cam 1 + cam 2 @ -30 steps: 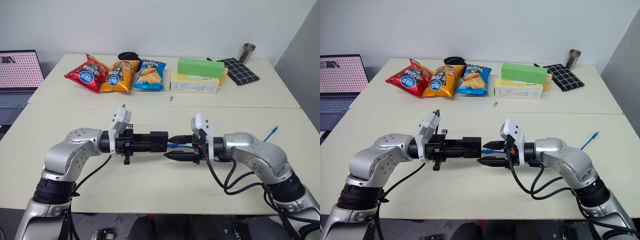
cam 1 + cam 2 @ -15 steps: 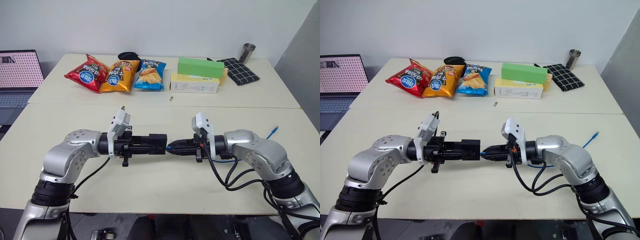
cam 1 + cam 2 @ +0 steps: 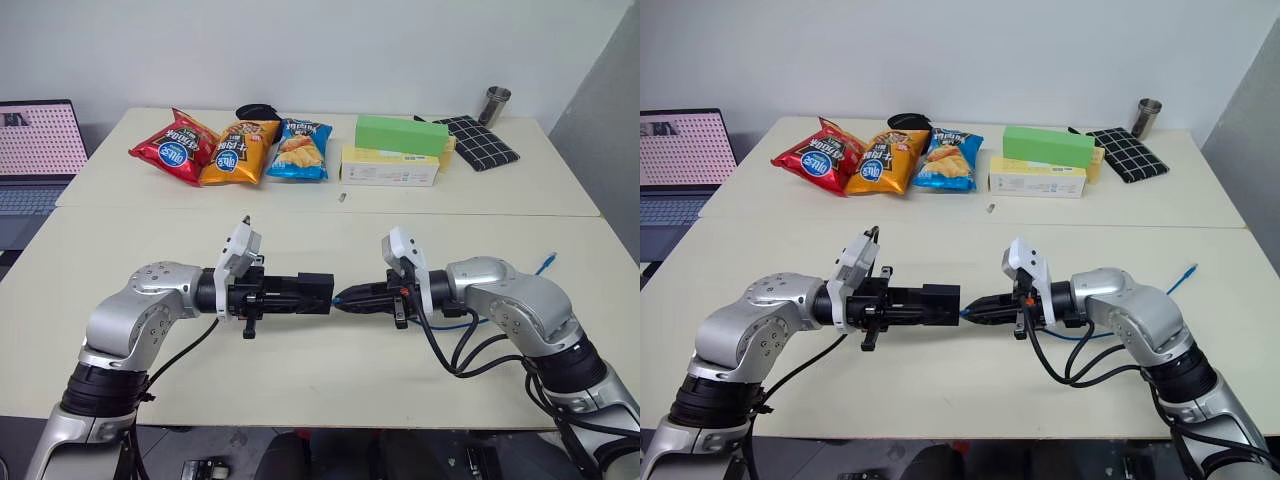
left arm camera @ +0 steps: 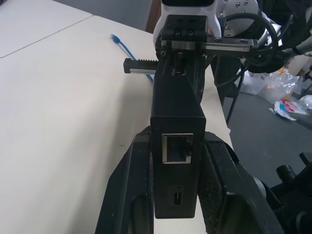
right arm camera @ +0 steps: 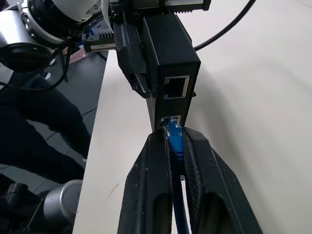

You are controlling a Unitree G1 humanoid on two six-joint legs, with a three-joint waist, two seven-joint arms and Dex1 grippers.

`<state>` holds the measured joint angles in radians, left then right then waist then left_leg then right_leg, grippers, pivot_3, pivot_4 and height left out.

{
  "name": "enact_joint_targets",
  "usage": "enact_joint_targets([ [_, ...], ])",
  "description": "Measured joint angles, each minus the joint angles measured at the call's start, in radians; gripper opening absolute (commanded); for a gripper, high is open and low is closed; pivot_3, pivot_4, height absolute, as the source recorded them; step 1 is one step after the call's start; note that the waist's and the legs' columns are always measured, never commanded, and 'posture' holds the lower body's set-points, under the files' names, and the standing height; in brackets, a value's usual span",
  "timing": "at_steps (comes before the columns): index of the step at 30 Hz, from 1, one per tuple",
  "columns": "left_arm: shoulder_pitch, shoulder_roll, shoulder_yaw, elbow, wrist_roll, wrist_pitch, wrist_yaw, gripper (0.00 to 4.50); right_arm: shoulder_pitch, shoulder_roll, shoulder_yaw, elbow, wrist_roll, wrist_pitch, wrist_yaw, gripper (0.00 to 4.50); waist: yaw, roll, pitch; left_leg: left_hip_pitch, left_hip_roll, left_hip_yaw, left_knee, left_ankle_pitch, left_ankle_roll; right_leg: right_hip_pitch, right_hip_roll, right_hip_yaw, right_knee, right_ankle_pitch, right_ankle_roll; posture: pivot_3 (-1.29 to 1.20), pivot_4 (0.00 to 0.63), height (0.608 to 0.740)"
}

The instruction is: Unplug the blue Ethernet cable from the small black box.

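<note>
Pale table (image 3: 300, 370) with snack bags (image 3: 232, 148) at the far side, left pincer (image 4: 176, 161) clamped on the small black box (image 3: 308, 290) held above the table, right pincer (image 5: 176, 146) closed on the blue Ethernet cable (image 5: 174, 141) just behind its plug, plug at the box's lower port, cable's free end (image 3: 545, 264) lying by the table's right edge.

A plain white wall (image 3: 320, 50) runs across the back, evenly lit, and a grey panel (image 3: 600, 110) cuts in at the right edge. Two pale cream desks sit pushed together, the near desk (image 3: 330, 380) broad and mostly bare, the far desk (image 3: 560, 190) meeting it along a straight seam. Off to the left, a laptop (image 3: 35, 150) glows with a pink dotted screen. Dark floor (image 3: 330, 455) shows below the front edge.
</note>
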<state>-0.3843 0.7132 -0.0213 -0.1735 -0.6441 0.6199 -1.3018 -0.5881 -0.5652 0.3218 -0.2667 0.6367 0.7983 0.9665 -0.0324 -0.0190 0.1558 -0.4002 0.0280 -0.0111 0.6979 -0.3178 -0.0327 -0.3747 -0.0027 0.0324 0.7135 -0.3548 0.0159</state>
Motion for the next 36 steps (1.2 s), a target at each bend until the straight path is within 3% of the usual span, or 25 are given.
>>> enact_joint_targets([
  [6,0.025,0.035,-0.011,0.026,0.044,-0.062,-0.021,0.80,0.015,-0.098,-0.005,0.055,-0.052,-0.009,0.059,0.04,0.001,0.000,0.000,0.000,0.000,0.000,0.000,0.000,0.001,0.000,0.000,0.000,-0.001,0.000,0.000,0.00,0.150,0.740],
  [11,0.026,0.039,-0.011,0.059,0.084,-0.109,-0.017,0.80,0.033,-0.104,-0.043,0.125,-0.109,-0.059,0.042,0.04,-0.001,0.000,0.000,0.000,0.000,0.000,0.000,-0.002,0.003,0.000,0.000,0.000,0.000,0.000,0.000,0.00,0.150,0.740],
  [14,0.027,0.037,-0.011,0.069,0.101,-0.125,-0.002,0.80,0.017,-0.048,-0.089,0.250,-0.198,-0.162,-0.065,0.04,-0.001,0.000,0.000,0.000,0.000,0.001,0.000,-0.001,0.002,0.000,0.000,0.001,0.000,0.000,0.000,0.00,0.150,0.740],
  [18,0.020,0.021,-0.015,0.083,0.137,-0.147,0.038,0.80,-0.085,0.014,-0.108,0.544,-0.431,-0.371,-0.348,0.04,-0.002,0.001,0.001,0.000,0.000,0.005,0.000,0.000,0.000,-0.002,0.000,0.004,0.001,0.000,0.000,0.00,0.150,0.740],
  [22,0.000,-0.011,-0.015,0.114,0.162,-0.151,0.090,0.80,-0.160,0.037,-0.137,0.785,-0.548,-0.515,-0.480,1.20,-0.002,0.001,0.001,-0.001,0.001,0.009,-0.001,0.000,0.000,-0.005,0.000,0.006,0.001,0.000,0.000,0.00,0.150,0.740],
  [28,-0.019,-0.051,-0.013,0.141,0.194,-0.175,0.168,0.80,-0.165,0.048,-0.181,0.844,-0.553,-0.540,-0.438,2.78,-0.003,0.001,0.001,-0.001,0.001,0.011,-0.001,0.000,0.000,-0.005,0.000,0.008,0.002,0.000,0.000,0.00,0.150,0.740],
  [33,-0.046,-0.104,0.023,0.250,0.281,-0.267,0.335,0.80,-0.077,-0.053,-0.221,0.598,-0.459,-0.467,-0.239,3.85,0.003,0.001,0.001,-0.001,0.001,0.010,-0.001,0.000,0.000,-0.005,0.000,0.007,0.001,0.000,0.000,0.00,0.150,0.740],
  [36,-0.085,-0.135,0.064,0.365,0.356,-0.366,0.469,0.80,0.017,-0.084,-0.230,0.299,-0.279,-0.337,-0.072,3.85,0.000,0.001,0.001,-0.001,0.001,0.010,-0.001,0.000,0.000,-0.005,0.000,0.007,0.001,0.000,0.000,0.00,0.150,0.740],
])
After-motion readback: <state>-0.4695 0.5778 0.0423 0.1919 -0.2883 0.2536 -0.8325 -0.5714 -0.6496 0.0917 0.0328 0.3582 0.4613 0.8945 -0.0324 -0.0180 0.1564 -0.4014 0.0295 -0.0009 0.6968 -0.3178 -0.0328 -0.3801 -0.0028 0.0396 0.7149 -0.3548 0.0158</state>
